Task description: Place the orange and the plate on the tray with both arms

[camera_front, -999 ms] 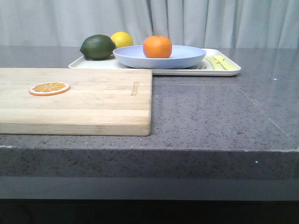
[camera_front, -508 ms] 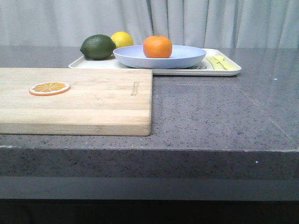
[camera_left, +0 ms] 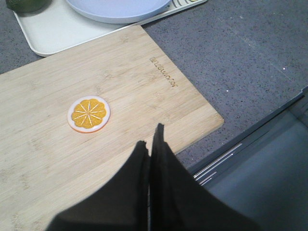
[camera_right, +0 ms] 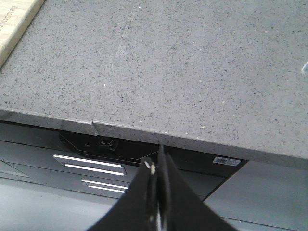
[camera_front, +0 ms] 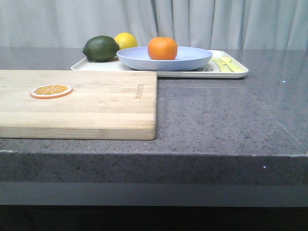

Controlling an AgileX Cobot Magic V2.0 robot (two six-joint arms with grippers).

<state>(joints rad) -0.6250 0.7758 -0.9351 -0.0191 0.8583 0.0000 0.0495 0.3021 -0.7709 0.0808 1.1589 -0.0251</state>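
Note:
The orange [camera_front: 162, 48] sits in the lavender-blue plate [camera_front: 192, 58], which rests on the cream tray [camera_front: 236, 73] at the back of the counter. The plate [camera_left: 115, 9] and tray [camera_left: 53, 29] also show in the left wrist view. My left gripper [camera_left: 150, 139] is shut and empty, above the near edge of the wooden cutting board [camera_left: 120, 106]. My right gripper [camera_right: 156, 161] is shut and empty, off the counter's front edge [camera_right: 144, 129]. Neither gripper shows in the front view.
A flat orange slice [camera_front: 51, 90] lies on the cutting board [camera_front: 96, 103] at the left; it also shows in the left wrist view [camera_left: 88, 114]. A dark green fruit [camera_front: 100, 48] and a yellow lemon [camera_front: 126, 40] sit at the tray's left end.

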